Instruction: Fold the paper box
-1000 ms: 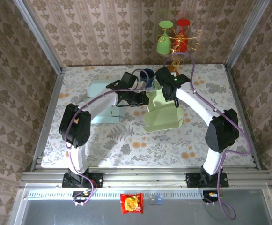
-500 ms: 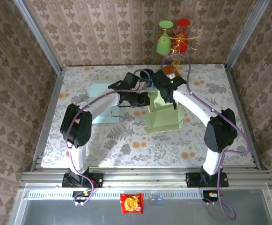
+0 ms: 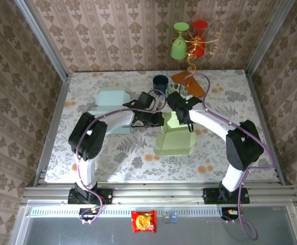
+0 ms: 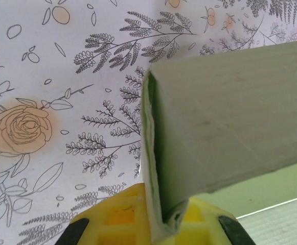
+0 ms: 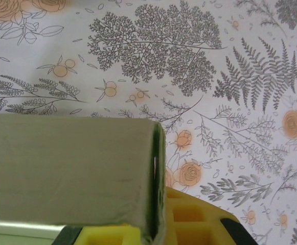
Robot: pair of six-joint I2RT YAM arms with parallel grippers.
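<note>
1. top external view: a pale green paper box [image 3: 175,142], partly formed, sits near the middle of the floral-printed tabletop [image 3: 117,153]. both arms reach in and meet at its far edge, where a narrow flap stands up.
2. left wrist view: the left gripper [image 4: 156,229] is clenched on a thin green wall of the box. the paper edge is sandwiched between its yellow finger pads [image 4: 117,224], and a broad green panel leans away to the right.
3. right wrist view: the right gripper [image 5: 156,232] is likewise clamped on a wall of the same box. the paper edge runs up between its yellow finger pads [image 5: 189,219], and a wide panel spreads to the left.
4. judgement of the step in hand: the two walls look ready to be raised or brought together along their creases.
5. to do it well, both pinches should probably stay firm. the two grippers should travel together at an even pace, so the thin paper bends at the scored lines rather than buckling or tearing.
6. keeping the base of the box flat on the tabletop would likely help the walls end up square. pulling the grippers apart may stretch or rip the panel between them.
7. a pale blue folded paper piece [image 3: 111,98] lies beside the left arm, and a dark blue cup [image 3: 161,81] and an orange sheet [image 3: 188,84] lie just beyond the grippers. any sweep towards these risks knocking them.
</note>
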